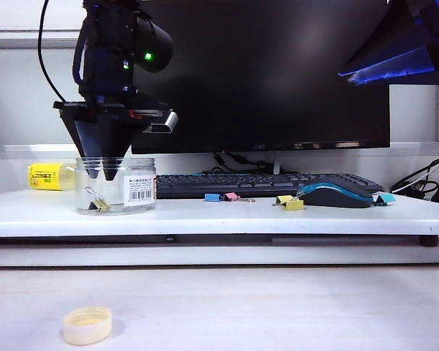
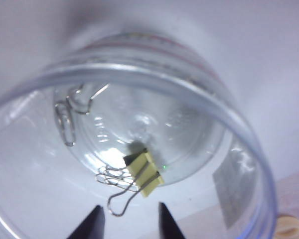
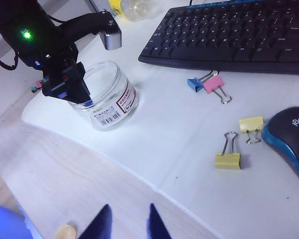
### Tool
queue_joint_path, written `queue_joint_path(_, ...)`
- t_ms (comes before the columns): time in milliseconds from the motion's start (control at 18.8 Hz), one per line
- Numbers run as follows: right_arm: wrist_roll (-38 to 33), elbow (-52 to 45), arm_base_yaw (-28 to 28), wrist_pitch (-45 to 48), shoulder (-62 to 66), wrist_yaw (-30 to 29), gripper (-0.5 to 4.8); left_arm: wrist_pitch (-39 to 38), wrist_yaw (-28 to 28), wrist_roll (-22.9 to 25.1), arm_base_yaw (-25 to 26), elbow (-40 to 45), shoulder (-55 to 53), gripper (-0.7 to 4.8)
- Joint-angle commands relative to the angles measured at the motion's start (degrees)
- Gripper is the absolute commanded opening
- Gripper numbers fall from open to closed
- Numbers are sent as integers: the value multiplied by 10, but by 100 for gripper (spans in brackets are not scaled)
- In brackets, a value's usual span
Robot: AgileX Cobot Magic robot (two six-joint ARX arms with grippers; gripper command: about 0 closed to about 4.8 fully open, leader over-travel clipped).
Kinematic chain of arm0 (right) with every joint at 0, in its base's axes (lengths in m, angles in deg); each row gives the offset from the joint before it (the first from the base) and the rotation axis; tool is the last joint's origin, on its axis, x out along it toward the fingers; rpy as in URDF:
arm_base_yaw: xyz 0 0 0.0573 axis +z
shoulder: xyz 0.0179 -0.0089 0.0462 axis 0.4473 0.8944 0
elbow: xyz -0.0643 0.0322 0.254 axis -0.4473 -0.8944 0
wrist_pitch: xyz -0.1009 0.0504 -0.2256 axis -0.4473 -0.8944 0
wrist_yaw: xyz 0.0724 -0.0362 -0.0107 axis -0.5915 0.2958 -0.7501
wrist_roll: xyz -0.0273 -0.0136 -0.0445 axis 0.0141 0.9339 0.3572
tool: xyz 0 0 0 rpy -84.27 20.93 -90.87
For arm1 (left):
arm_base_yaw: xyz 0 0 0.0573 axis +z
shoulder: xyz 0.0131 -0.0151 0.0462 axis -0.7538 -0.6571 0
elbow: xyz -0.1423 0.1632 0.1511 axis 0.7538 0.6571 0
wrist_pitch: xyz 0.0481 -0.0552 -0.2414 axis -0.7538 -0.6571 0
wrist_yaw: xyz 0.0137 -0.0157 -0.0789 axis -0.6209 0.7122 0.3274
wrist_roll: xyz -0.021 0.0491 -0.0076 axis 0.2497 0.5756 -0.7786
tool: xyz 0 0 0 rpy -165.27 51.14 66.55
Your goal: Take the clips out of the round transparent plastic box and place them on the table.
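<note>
Left tool [image 2: 128,222] hung tips-down inside the mouth of the round transparent plastic box [image 1: 115,186], fingers parted with a clear gap and nothing between them. Directly below the tips lay a yellow binder clip [image 2: 144,172] on the box floor, near the wall, its silver wire handles trailing toward the tool; the long axis ran roughly from the box centre toward the fingers, so the gap sat over the handle end, not over the clip body. Some wire paper clips lay apart against the far wall. The box stood near the left end of the bench [image 1: 205,216], close to the front edge.

Right tool [image 3: 125,223] was spread and empty, held high off the front edge of the bench, well apart from the box; the left arm was plainly the nearer one.

Already out on the bench: blue-and-pink clips [image 3: 207,83] just in front of the keyboard [image 3: 229,30], two yellow clips [image 3: 228,159] beside the mouse [image 3: 291,137].
</note>
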Motion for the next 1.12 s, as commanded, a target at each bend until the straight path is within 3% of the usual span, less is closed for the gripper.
queue_joint_path(53, 2, 2, 0, 7, -1, -4, 99, -8, 3, 0, 1, -1, 3, 151)
queue_joint_path(320, 2, 2, 0, 6, -1, -4, 99, -8, -2, 11, 4, 44, 3, 151)
queue_joint_path(426, 2, 2, 0, 6, -1, -4, 99, -8, -44, 12, 5, 67, 3, 152)
queue_joint_path(533, 2, 2, 0, 6, -1, -4, 99, -8, -49, 12, 5, 72, 3, 151)
queue_joint_path(586, 2, 2, 0, 6, -1, -4, 99, -8, -49, 12, 5, 72, 3, 141)
queue_joint_path(693, 2, 2, 0, 6, -1, -4, 99, -8, -49, 16, 5, 72, 3, 7)
queue_joint_path(1119, 2, 2, 0, 6, -1, -4, 99, 9, -49, 15, 5, 72, 2, -6)
